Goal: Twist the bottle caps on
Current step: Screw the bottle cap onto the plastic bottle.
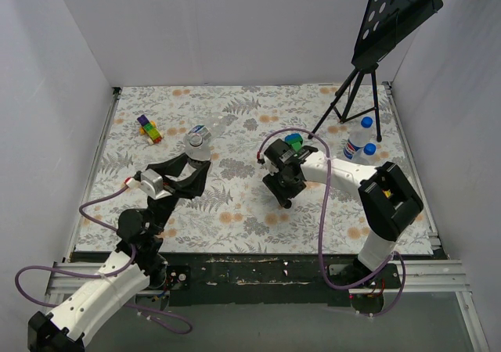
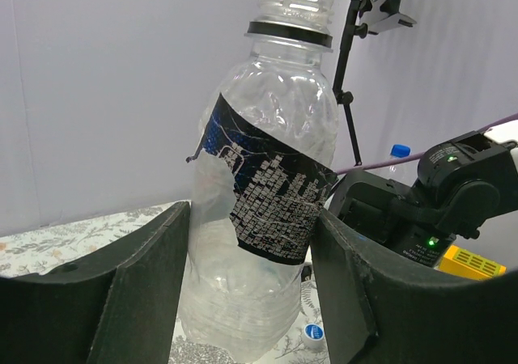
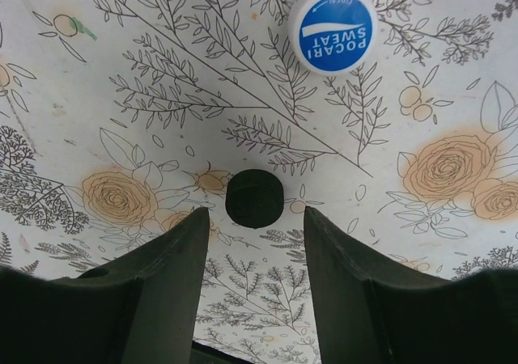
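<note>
My left gripper (image 2: 251, 299) is shut on a clear bottle (image 2: 267, 178) with a torn dark label. It holds the bottle upright and slightly tilted, low on its body. The threaded neck is bare, with a black ring below it. From above, this bottle (image 1: 200, 139) stands left of centre in the left gripper (image 1: 200, 158). My right gripper (image 3: 256, 226) is open and points down at the cloth. A black cap (image 3: 254, 198) lies just beyond its fingertips, in line with the gap. A blue cap (image 3: 333, 27) lies farther off; the blue cap (image 2: 314, 332) also shows under the held bottle.
Two bottles (image 1: 358, 139) with blue caps on stand at the back right beside a black tripod stand (image 1: 356, 94). Coloured toy blocks (image 1: 149, 129) lie at the back left. A green block (image 1: 293, 141) sits behind the right gripper (image 1: 286, 195). White walls close in the floral-clothed table (image 1: 235, 211).
</note>
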{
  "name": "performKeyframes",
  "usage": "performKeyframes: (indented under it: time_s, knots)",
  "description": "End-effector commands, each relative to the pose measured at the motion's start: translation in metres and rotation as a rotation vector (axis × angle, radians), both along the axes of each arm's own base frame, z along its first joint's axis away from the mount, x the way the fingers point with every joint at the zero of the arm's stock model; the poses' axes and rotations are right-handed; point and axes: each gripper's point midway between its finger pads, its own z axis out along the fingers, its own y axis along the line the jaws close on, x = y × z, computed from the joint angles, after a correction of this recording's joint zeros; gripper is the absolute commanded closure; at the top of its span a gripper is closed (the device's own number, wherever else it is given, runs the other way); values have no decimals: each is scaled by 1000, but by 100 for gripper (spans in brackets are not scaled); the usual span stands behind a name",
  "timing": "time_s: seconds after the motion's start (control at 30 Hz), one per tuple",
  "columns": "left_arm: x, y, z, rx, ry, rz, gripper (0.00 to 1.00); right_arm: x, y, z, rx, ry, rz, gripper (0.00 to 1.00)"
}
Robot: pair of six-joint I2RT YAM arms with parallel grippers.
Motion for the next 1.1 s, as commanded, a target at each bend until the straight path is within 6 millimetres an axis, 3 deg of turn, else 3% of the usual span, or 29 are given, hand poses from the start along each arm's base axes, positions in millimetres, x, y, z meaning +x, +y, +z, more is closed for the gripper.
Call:
performKeyframes:
  time_s: [0.0, 0.57, 0.93, 1.07]
  knots:
    - [4, 2, 3, 7, 5, 23, 99, 4, 6, 7, -18, -14, -8, 44]
    - [5, -4, -3, 77, 7, 13, 100, 2, 5, -5, -77, -1, -9, 50]
    - [4, -14, -10, 125, 15, -30, 100, 1, 4, -10, -91, 4, -7, 61]
    - [5, -19, -15, 158, 23, -50, 100, 3, 4, -5, -83, -9, -6, 72]
